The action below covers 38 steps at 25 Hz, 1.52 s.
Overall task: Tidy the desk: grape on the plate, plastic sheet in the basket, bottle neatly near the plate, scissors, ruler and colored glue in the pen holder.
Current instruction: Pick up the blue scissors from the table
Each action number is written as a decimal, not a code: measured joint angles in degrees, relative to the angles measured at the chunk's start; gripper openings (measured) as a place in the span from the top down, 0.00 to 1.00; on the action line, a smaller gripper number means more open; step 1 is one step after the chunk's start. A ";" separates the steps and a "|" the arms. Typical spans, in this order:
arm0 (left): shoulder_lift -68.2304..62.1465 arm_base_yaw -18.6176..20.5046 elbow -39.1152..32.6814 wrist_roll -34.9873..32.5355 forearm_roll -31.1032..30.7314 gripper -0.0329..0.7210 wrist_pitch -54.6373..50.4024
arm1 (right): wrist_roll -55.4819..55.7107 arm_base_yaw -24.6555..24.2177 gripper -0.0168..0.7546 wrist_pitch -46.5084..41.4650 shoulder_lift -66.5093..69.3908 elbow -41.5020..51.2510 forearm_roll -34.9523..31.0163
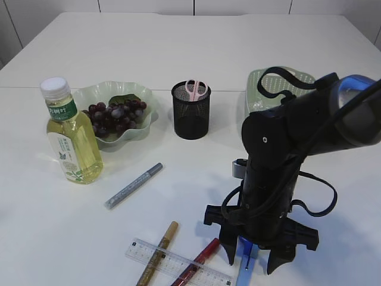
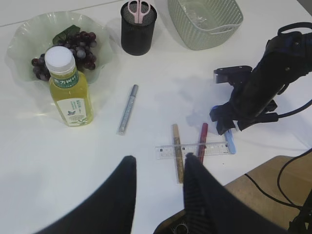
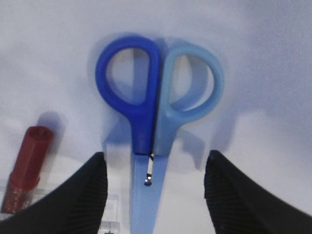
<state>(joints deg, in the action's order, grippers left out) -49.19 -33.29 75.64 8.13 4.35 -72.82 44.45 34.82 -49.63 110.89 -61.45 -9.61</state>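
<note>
Blue scissors point(image 3: 151, 122) lie flat on the table, handles away from me. My right gripper point(image 3: 156, 161) stands open low over them, one finger on each side of the blade, touching nothing. Pink scissors point(image 1: 195, 88) stand in the black mesh pen holder point(image 1: 191, 116). The clear ruler point(image 1: 178, 265) lies near the front edge, over a gold glue pen point(image 1: 158, 253) and a red one point(image 1: 196, 262). A silver glue pen point(image 1: 134, 185) lies apart. Grapes point(image 1: 116, 113) sit on the green plate point(image 1: 89, 92), the bottle point(image 1: 70, 134) beside it. My left gripper point(image 2: 161, 158) hovers open, holding nothing.
The pale green basket point(image 2: 204, 22) stands at the back right with a clear, shiny sheet point(image 2: 197, 9) inside. My right arm point(image 1: 280, 149) rises in front of it. A wooden surface point(image 2: 273, 190) shows past the table's near corner.
</note>
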 joint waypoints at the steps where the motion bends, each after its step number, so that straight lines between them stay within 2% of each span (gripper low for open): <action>1: 0.00 0.00 0.00 0.00 0.00 0.63 0.00 | 0.00 0.00 0.34 0.00 0.00 0.00 0.00; 38: 0.00 0.00 0.00 0.00 0.00 0.64 0.00 | 0.00 0.00 0.34 0.19 0.91 -0.11 1.68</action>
<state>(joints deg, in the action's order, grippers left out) -49.19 -33.29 75.64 8.13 4.35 -72.82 44.45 34.82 -49.44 111.80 -61.56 -7.93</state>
